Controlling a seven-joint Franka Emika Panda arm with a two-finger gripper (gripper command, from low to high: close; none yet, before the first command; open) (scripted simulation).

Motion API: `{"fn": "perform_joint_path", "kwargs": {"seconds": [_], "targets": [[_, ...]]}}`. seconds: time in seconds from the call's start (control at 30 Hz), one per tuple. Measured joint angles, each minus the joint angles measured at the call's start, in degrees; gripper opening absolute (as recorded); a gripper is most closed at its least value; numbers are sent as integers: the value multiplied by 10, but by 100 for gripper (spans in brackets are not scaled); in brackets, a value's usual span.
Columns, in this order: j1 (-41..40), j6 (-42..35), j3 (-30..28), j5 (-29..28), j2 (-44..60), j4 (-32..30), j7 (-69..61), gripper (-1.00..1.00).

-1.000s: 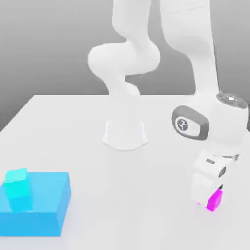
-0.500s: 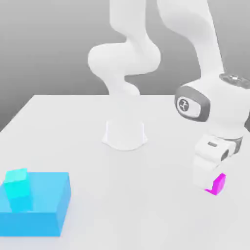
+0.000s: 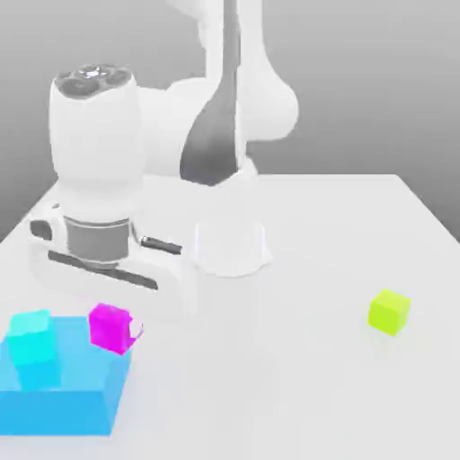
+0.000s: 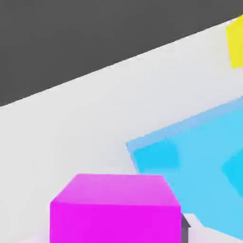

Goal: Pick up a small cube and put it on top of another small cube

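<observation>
The gripper [image 3: 119,329] held the pink cube [image 3: 110,327] between its fingers, above the far-right corner of the big blue block [image 3: 81,386] as the exterior view showed it. The pink cube hung clear of the block's top and sat just to the exterior view's right of the cyan cube [image 3: 34,349], the two apart. The cyan cube rested on the block, toward its left side in that view. A lime cube [image 3: 389,311] lay on the white table [image 3: 296,386] well off to the exterior view's right. In the hand view the pink cube [image 4: 116,209] sat close before the camera, with the blue block [image 4: 199,156] behind it and part of a yellow cube [image 4: 235,42] at the frame's edge
</observation>
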Motion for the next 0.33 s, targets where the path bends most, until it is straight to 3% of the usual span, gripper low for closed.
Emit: {"fn": "perform_joint_path", "kwargs": {"seconds": [0.1, 0.2, 0.23, 0.33], "targets": [[-51, -23, -29, 21, -12, 13, 15, -100], [-57, 30, -30, 39, 32, 3, 10, -100], [-58, 50, -29, 43, 48, -1, 7, 100], [-57, 50, -29, 43, 48, -1, 7, 100]]}}
